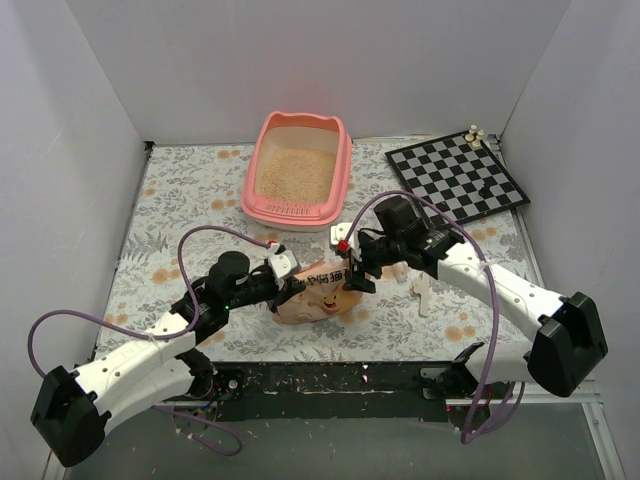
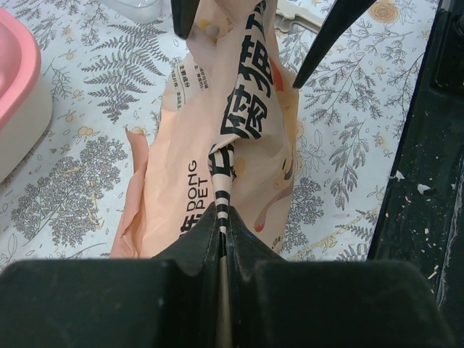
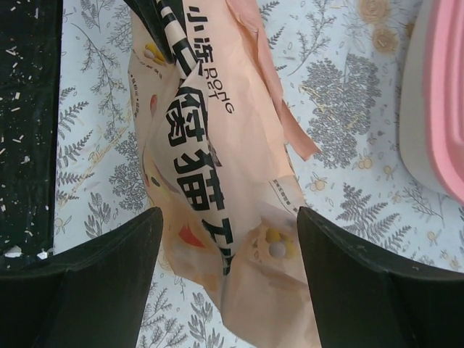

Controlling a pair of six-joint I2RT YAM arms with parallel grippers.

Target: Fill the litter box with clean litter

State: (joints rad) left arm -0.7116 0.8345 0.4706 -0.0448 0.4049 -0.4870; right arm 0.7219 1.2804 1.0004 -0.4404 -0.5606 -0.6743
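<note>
Where it sits, the litter box (image 1: pixel 290 211) runs near-to-far — ears away.

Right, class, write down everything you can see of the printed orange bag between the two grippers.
The bag is thin peach-orange plastic, creased and slack, printed with bold black Chinese characters, the letters DONG PET and a cartoon face. It rests on the floral tablecloth, apart from the pink litter box, nearer the arms. The left gripper is shut on a black-and-white striped edge of it; the right gripper is open, its fingers straddling the other end.
</note>
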